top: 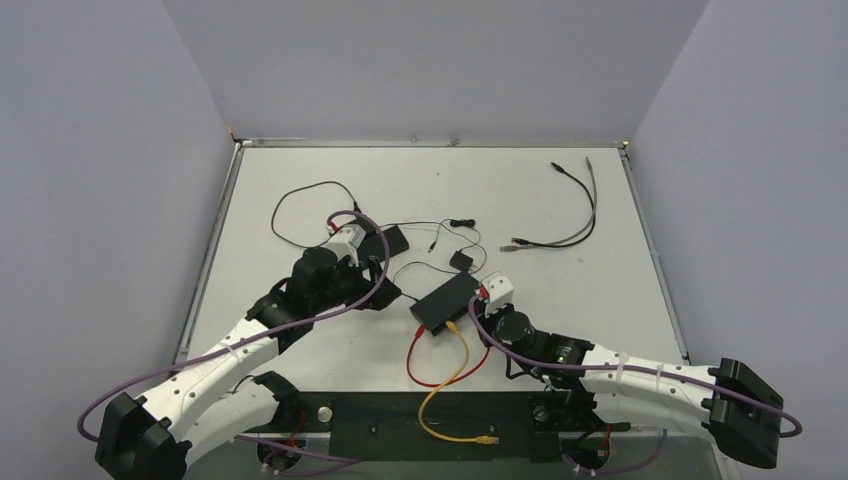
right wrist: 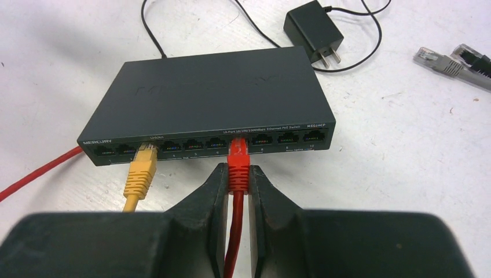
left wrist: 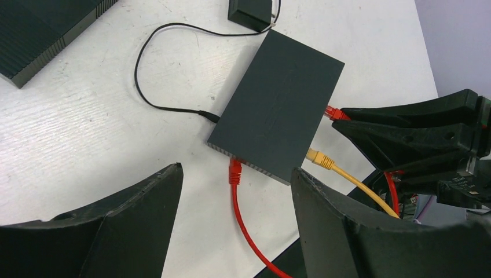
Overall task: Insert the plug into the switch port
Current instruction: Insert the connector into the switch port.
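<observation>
Red plug (right wrist: 238, 165) sits at a middle port of the switch (right wrist: 214, 92), beside a yellow plug (right wrist: 142, 171). The right gripper (right wrist: 237, 188) pinches it tight from behind, presumably to drive it straight in. The left gripper (left wrist: 236, 174) hangs wide open nearby, holding nothing
</observation>
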{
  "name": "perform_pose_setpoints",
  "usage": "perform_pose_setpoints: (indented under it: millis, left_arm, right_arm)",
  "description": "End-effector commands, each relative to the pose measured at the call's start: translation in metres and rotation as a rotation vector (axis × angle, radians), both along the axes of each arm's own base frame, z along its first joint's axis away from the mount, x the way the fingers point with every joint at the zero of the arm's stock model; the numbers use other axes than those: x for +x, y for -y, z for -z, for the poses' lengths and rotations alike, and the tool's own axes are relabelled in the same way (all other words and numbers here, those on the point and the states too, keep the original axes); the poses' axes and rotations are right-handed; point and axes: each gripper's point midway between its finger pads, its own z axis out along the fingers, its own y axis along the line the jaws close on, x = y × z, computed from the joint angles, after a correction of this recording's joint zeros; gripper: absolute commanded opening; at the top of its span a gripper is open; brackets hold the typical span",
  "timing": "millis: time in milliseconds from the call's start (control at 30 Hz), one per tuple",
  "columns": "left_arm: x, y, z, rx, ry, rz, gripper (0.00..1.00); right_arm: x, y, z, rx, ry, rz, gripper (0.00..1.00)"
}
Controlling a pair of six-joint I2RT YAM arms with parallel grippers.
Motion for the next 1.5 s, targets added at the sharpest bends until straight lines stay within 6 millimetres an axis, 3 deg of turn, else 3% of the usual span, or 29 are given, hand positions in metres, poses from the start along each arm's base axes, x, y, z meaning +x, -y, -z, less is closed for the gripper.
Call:
perform_pose_setpoints:
  millis: [0, 133, 267, 433, 600, 767, 1000, 1367, 1467]
  left_arm:
    - [0.000, -0.010, -0.022, -0.011, 0.043, -0.031, 0.67]
    - [-0.005, -0.014, -0.024, -0.019, 0.050, -0.039, 0.67]
    - [-0.008, -0.017, -0.028, -0.025, 0.056, -0.044, 0.67]
    - [-0.009, -0.023, -0.032, -0.017, 0.066, -0.059, 0.67]
    - [-0.009, -0.024, -0.037, -0.015, 0.075, -0.062, 0.67]
    - [-0.007, -0.024, -0.039, -0.014, 0.080, -0.060, 0.67]
    - [-0.005, -0.018, -0.040, -0.026, 0.077, -0.044, 0.68]
    - [0.000, -0.006, -0.033, -0.038, 0.058, -0.007, 0.68]
    - [0.001, -0.004, -0.032, -0.039, 0.053, 0.001, 0.68]
  right_arm:
    - [0.018, -0.019, -0.068, 0.188, 0.124, 0.038, 0.00]
    - [0.020, -0.031, -0.086, 0.222, 0.147, 0.006, 0.00]
    - [0.019, -0.049, -0.089, 0.246, 0.129, -0.038, 0.00]
    - [0.008, -0.070, -0.070, 0.228, 0.079, -0.091, 0.00]
    - [0.001, -0.072, -0.045, 0.210, 0.035, -0.075, 0.00]
    - [0.002, -0.054, -0.021, 0.207, 0.007, 0.011, 0.00]
    - [0.026, -0.002, -0.016, 0.172, 0.023, 0.244, 0.00]
    - [0.054, 0.062, 0.014, 0.208, -0.057, 0.577, 0.00]
    - [0.064, 0.063, 0.015, 0.209, -0.075, 0.606, 0.00]
